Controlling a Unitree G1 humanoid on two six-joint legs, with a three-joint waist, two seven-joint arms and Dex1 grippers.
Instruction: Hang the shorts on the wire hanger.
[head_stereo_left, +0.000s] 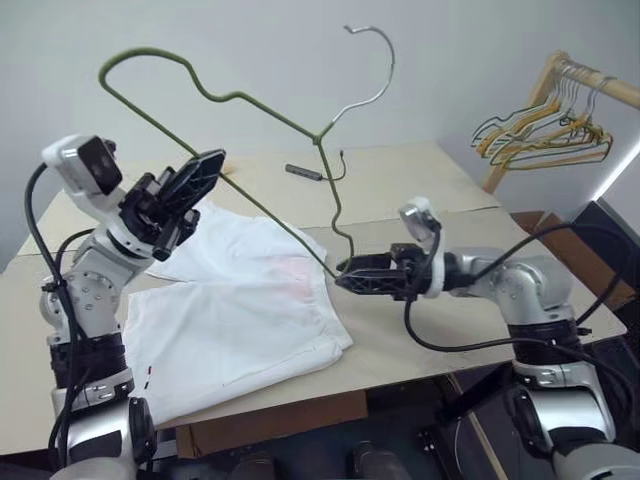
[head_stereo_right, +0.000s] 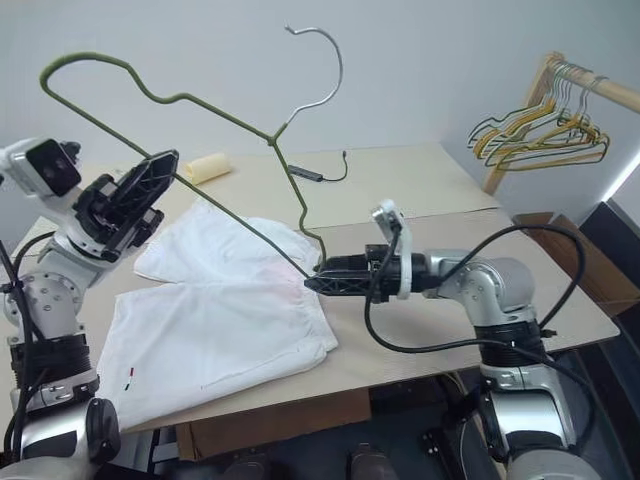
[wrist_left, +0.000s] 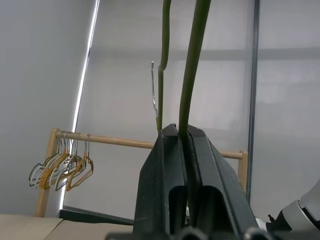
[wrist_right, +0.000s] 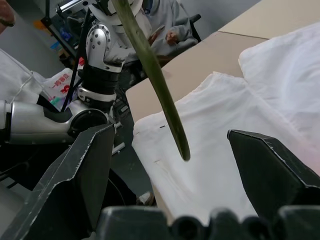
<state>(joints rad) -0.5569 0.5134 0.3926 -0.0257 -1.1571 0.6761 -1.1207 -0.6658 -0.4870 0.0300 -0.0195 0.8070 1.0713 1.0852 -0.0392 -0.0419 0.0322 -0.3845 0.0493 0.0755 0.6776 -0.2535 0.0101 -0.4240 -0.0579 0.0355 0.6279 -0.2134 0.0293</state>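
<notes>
The white shorts (head_stereo_left: 240, 310) lie flat on the table, with a faint pink patch near the waist. The grey-green wire hanger (head_stereo_left: 318, 140) is held up in the air, tilted, its hook pointing up. My left gripper (head_stereo_left: 212, 165) is shut on the hanger's long straight bar, and the wire (wrist_left: 192, 75) rises from between its closed fingers. My right gripper (head_stereo_left: 345, 275) is level at the hanger's lowest corner, just above the shorts' waist edge. It is open, and the wire end (wrist_right: 175, 130) hangs between its wide-spread fingers without touching either.
A wooden rack with yellow, green and grey hangers (head_stereo_left: 545, 130) stands at the back right. A small dark object with a cable (head_stereo_left: 305, 172) and a cream roll (head_stereo_right: 205, 167) lie on the far side of the beige table (head_stereo_left: 420, 180). A person (wrist_right: 165, 20) sits to the left of the table.
</notes>
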